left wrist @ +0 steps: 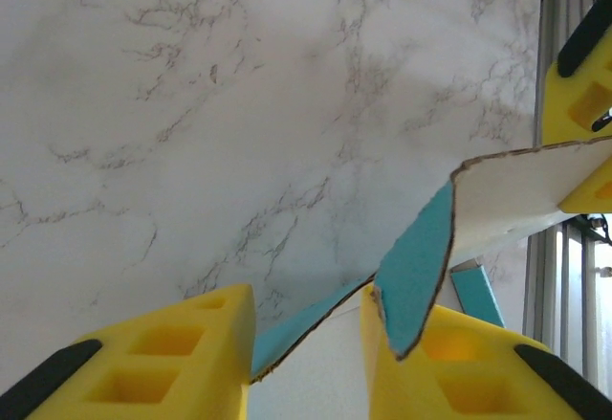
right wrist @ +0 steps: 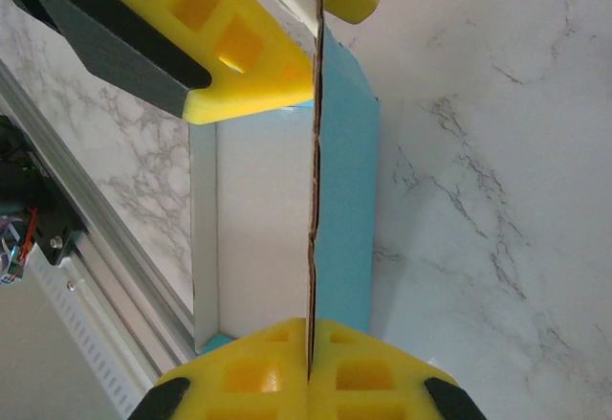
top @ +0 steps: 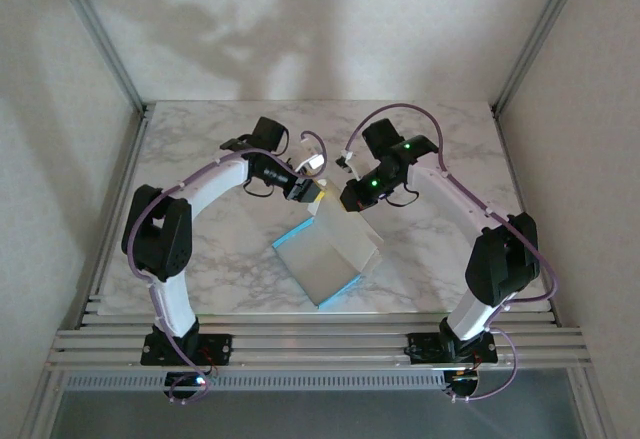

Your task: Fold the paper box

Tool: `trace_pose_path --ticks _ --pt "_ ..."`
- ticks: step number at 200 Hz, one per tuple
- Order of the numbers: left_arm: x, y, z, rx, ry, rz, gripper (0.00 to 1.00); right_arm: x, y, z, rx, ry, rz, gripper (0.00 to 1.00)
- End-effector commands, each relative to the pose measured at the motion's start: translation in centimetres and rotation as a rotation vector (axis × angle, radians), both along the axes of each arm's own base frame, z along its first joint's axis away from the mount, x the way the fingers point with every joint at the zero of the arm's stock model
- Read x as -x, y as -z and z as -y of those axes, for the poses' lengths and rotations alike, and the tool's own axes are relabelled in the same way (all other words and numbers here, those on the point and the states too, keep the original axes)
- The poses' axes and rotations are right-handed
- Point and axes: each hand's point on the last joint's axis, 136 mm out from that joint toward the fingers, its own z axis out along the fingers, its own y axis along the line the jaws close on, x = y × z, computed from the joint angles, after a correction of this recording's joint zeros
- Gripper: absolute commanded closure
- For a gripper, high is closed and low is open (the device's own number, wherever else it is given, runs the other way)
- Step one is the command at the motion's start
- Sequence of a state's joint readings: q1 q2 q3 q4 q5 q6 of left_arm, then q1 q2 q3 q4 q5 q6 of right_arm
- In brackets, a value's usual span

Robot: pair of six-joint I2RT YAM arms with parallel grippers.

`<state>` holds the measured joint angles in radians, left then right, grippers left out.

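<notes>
The paper box (top: 325,259) lies half-formed at the middle of the marble table, white inside and turquoise outside. My right gripper (right wrist: 309,367) is shut on the top edge of one upright wall (right wrist: 314,152), with the white floor (right wrist: 258,219) to the left of that wall. My left gripper (left wrist: 306,296) stands at the box's far corner. Its yellow fingers (left wrist: 153,363) are apart, with a turquoise flap edge (left wrist: 296,329) running across the gap between them. A pointed turquoise flap (left wrist: 416,267) leans against the right finger. Seen from above, both grippers (top: 308,191) (top: 347,199) meet at the box's far end.
An aluminium rail (top: 320,344) runs along the table's near edge just in front of the box and carries both arm bases. Frame posts (top: 110,49) stand at the back corners. Bare marble (top: 200,159) lies left, right and behind the box.
</notes>
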<state>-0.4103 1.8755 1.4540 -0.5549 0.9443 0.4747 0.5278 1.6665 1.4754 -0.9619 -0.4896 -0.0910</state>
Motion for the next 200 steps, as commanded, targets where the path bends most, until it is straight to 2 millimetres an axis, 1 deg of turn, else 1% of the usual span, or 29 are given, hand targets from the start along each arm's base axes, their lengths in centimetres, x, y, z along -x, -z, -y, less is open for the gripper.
trace_pose_path --ticks 1,15,40,91,103,121,146,161,179,188,200 --pt "0.1 -0.2 -0.2 -0.040 -0.028 -0.004 0.71 -0.8 -0.5 0.1 0.007 0.000 0.030 1.00" --pt "0.1 -0.3 -0.2 -0.047 -0.035 -0.002 0.77 -0.9 -0.5 0.1 0.010 0.004 0.032 1.00" --pt "0.1 -0.1 -0.2 -0.072 -0.045 0.003 0.83 -1.0 -0.5 0.0 0.010 0.005 0.036 1.00" --pt "0.2 -0.3 0.0 -0.066 -0.058 0.001 0.86 -1.4 -0.5 -0.1 0.012 0.014 0.041 0.99" --pt "0.2 -0.5 0.1 -0.062 -0.064 0.005 0.87 -1.5 -0.6 -0.1 0.011 0.016 0.046 0.98" --pt "-0.1 -0.6 -0.1 -0.064 -0.089 0.021 0.93 -1.9 -0.7 -0.2 0.013 0.025 0.056 0.95" --pt "-1.0 -0.7 -0.8 -0.077 -0.179 0.069 0.96 -3.1 -1.1 0.2 0.030 0.081 0.099 0.87" --pt "-1.4 -0.6 -1.4 -0.080 -0.242 0.094 0.96 -4.1 -1.6 0.9 0.033 0.143 0.143 0.74" --pt "-1.8 -0.3 -2.1 -0.091 -0.309 0.113 0.95 -4.9 -2.0 2.1 0.008 0.221 0.169 0.60" --pt "-1.8 -0.2 -2.3 -0.092 -0.329 0.115 0.95 -5.1 -2.1 2.9 -0.010 0.259 0.173 0.55" --pt "-1.7 -0.1 -2.5 -0.083 -0.344 0.125 0.94 -5.1 -2.1 3.8 -0.035 0.297 0.171 0.52"
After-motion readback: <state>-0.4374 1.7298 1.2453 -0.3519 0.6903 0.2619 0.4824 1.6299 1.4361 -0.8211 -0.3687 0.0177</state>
